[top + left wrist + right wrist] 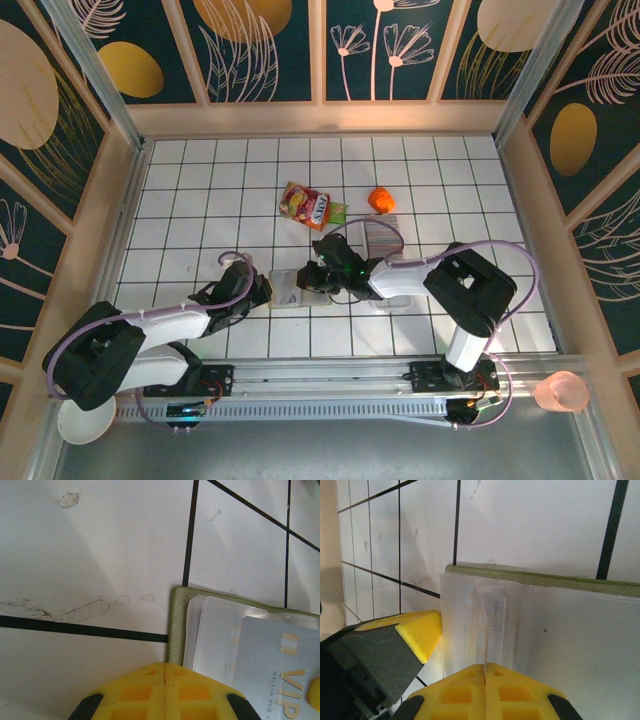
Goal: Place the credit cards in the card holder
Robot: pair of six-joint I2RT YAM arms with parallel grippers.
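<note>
A: Card holder lies open on the desk between our arms. Our left end effector is clenched at its olive edge.
B: Our right end effector grips a credit card edge-on. We should line it up with the sleeve mouth and slide it in slowly.

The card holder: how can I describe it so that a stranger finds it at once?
On the white tiled table, look at the near middle, between the left hand and the right hand. The card holder lies flat and open there. Unlike the colourful snack packet farther back, it has an olive-green edge and a pale inside.
</note>
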